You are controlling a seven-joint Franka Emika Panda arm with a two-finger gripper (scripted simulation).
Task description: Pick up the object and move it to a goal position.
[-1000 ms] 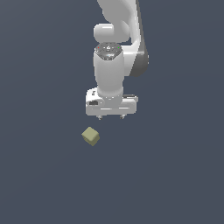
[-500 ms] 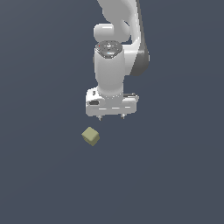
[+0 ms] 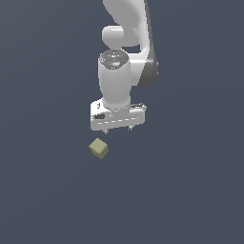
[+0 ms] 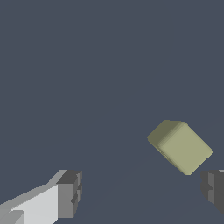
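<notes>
The object, a small pale olive-tan cube (image 3: 98,148), lies on the dark grey floor. It sits just below and toward the exterior view's left of my white gripper (image 3: 117,129). In the wrist view the cube (image 4: 180,146) lies close to one dark fingertip (image 4: 213,188), off the midline between the two; the other fingertip (image 4: 70,194) is far from it. My gripper (image 4: 142,192) is open and empty, above the floor.
A plain dark grey floor (image 3: 190,190) fills both views. The white arm (image 3: 126,43) rises straight above the gripper. Nothing else shows.
The gripper has shifted slightly down and toward the cube. The cube has not moved.
</notes>
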